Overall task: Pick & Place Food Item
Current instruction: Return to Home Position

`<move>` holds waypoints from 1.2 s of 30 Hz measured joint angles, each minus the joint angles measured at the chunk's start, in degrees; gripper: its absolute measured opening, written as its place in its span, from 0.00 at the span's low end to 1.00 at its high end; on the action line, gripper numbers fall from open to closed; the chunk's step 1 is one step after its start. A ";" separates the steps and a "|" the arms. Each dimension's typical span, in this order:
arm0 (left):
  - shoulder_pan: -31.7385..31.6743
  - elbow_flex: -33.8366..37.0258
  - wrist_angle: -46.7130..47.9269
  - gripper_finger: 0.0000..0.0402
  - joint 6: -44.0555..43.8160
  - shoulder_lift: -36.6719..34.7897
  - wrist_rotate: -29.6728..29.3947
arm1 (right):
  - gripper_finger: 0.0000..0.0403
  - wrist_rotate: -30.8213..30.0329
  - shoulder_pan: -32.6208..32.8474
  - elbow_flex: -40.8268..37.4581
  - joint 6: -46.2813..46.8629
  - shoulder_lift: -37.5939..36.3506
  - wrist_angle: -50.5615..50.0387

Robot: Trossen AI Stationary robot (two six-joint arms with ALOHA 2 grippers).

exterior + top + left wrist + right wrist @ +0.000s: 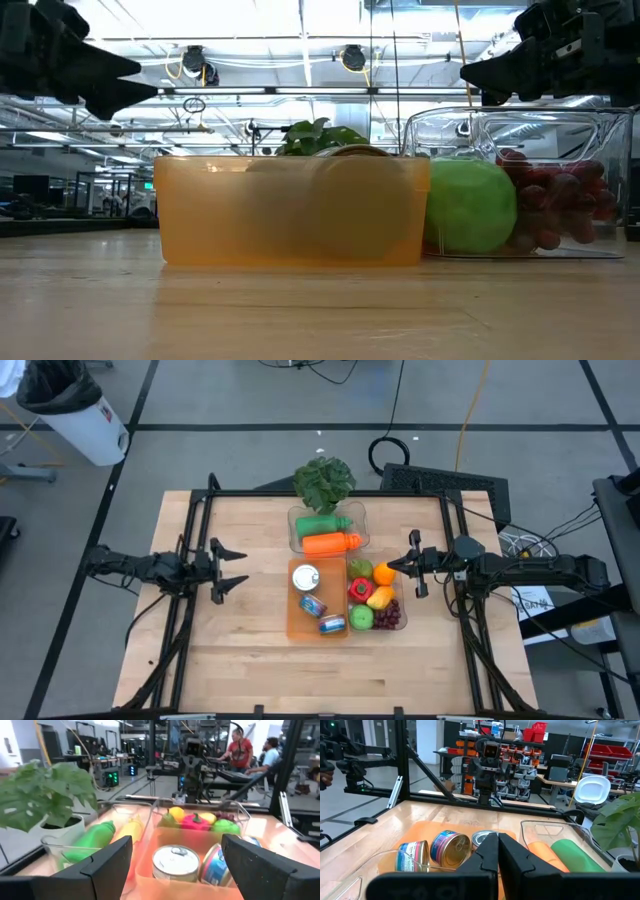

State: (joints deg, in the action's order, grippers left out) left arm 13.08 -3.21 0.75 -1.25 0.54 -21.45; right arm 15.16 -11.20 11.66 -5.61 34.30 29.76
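An orange bin point(300, 628) at the table's middle holds three tins point(313, 605). A clear tub point(400, 600) to its right holds toy fruit: a red pepper point(361, 589), a green apple point(470, 205) and grapes point(560, 205). My left gripper point(236, 567) hangs open and level to the left of the orange bin, pointing at it point(176, 842). My right gripper point(396, 567) is shut, level, over the clear tub's right rim point(498, 840), above the fruit. Neither touches anything.
A second clear tub point(294, 536) behind the bins holds a green bottle point(322, 524) and an orange bottle point(332, 543). A potted plant point(323, 480) stands at the far edge. Bare wood lies along the near edge. People stand in the room beyond.
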 joint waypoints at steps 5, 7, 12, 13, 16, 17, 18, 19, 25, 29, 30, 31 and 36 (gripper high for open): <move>0.00 0.00 1.00 0.76 2.39 0.00 0.45 | 0.00 -0.01 -0.02 0.00 -0.02 0.00 0.01; 0.00 0.00 1.06 0.75 2.74 0.00 0.47 | 0.00 0.00 -0.02 0.00 0.00 0.00 0.00; 0.01 0.00 2.24 0.76 3.72 0.02 -0.58 | 0.00 0.00 -0.01 0.00 -0.01 0.00 0.00; 0.01 0.00 2.32 0.77 3.79 0.02 -1.42 | 0.00 0.00 -0.02 0.00 -0.02 0.00 0.01; 0.00 0.00 2.19 0.78 4.36 0.02 -4.19 | 0.00 0.14 0.03 0.00 3.29 0.00 0.03; 0.00 0.00 2.21 0.79 4.34 0.02 -4.80 | 0.00 0.19 0.07 0.00 7.06 0.00 0.29; 0.00 0.00 2.34 0.80 4.32 0.02 -5.71 | 0.00 -0.42 -0.01 -0.06 9.48 0.00 1.90; 0.00 0.00 2.47 0.80 4.36 0.04 -6.57 | 0.00 -1.94 -0.36 -0.07 11.60 -0.02 4.05; 0.00 0.00 2.49 0.79 5.83 0.24 -8.04 | 0.00 4.34 -1.81 0.00 15.00 -6.58 2.18; 0.00 0.00 2.49 0.77 5.47 0.24 -8.04 | 0.00 3.38 -1.15 -1.36 12.83 -12.37 -1.03; 0.00 0.00 2.49 0.77 5.50 0.24 -8.05 | 0.00 2.16 -0.66 -2.44 12.39 -13.51 -0.39; 0.00 0.00 2.49 0.76 5.47 0.24 -8.05 | 0.00 0.79 -0.11 -3.79 12.21 -14.48 0.88; 0.00 0.00 2.49 0.75 5.47 0.24 -8.06 | 0.00 -3.37 2.83 -10.54 11.60 -16.93 10.49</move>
State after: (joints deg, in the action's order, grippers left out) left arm 13.08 -3.20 3.24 4.23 0.78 -29.51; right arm 11.78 -8.37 1.12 5.99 17.38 40.24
